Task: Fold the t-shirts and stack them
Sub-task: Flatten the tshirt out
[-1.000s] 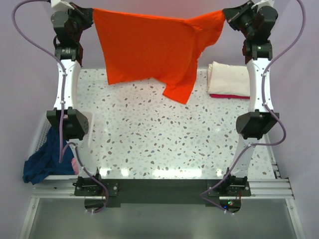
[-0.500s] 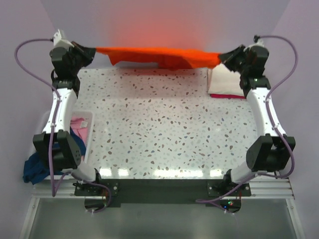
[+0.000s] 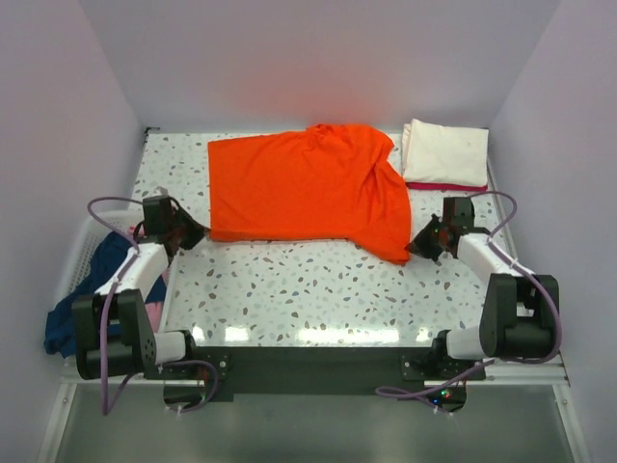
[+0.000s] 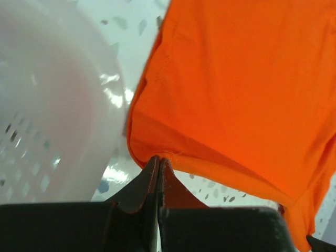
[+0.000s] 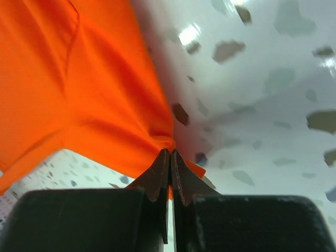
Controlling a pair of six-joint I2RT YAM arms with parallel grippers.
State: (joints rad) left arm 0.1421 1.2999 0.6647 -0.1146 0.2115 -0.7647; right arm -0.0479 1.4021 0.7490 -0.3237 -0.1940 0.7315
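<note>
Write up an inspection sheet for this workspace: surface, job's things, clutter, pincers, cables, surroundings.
Surface: speckled table, glare along its near edge.
Job's things: orange shirt spread at the back, right side rumpled; folded cream shirt stacked on red shirt at back right; blue shirt spilling from the basket at left.
Clutter: nothing seen.
Pincers: left pincer shut on the orange shirt's near-left corner; right pincer shut on its near-right corner.
Cables: left cable and right cable, purple, loop clear of the cloth.
Surroundings: plain lilac walls on three sides.
</note>
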